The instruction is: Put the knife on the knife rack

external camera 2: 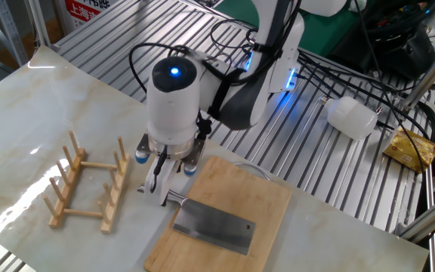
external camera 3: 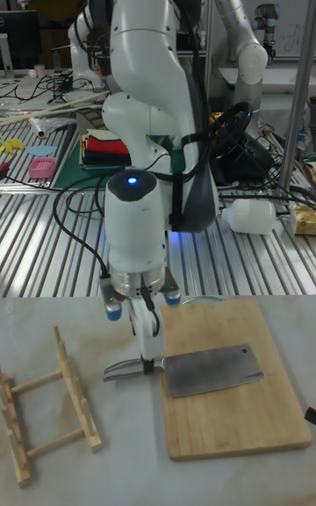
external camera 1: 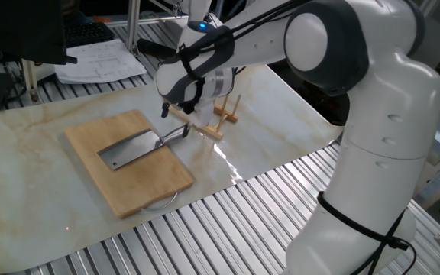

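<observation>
Bright, even overhead light fills all three views, with white glare streaks on the glossy marble counter (external camera 1: pixel 228 164) and soft, faint shadows; a blue lamp glows on the robot's wrist (external camera 2: pixel 174 72); focus sharp, background clutter slightly soft
</observation>
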Robot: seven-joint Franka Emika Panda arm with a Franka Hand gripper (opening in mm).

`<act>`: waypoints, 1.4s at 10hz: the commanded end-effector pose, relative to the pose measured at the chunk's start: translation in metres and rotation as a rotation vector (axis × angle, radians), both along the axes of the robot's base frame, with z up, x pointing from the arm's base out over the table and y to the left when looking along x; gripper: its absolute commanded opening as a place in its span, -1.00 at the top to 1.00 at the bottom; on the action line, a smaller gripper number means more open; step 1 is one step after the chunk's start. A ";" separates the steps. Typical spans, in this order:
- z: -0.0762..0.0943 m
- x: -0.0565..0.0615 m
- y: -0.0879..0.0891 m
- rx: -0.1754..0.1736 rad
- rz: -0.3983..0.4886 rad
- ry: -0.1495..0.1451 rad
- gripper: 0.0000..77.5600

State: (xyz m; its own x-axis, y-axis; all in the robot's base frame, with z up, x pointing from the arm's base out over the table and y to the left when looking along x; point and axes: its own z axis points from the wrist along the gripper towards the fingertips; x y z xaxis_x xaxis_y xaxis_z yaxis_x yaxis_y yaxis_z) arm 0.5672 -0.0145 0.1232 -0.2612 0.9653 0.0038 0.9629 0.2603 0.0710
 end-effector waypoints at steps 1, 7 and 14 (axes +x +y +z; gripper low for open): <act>-0.008 0.002 -0.001 0.017 -0.039 -0.016 -1.00; -0.023 0.002 0.000 0.051 -0.079 -0.061 -1.00; -0.032 0.002 0.000 0.078 -0.092 -0.077 -1.00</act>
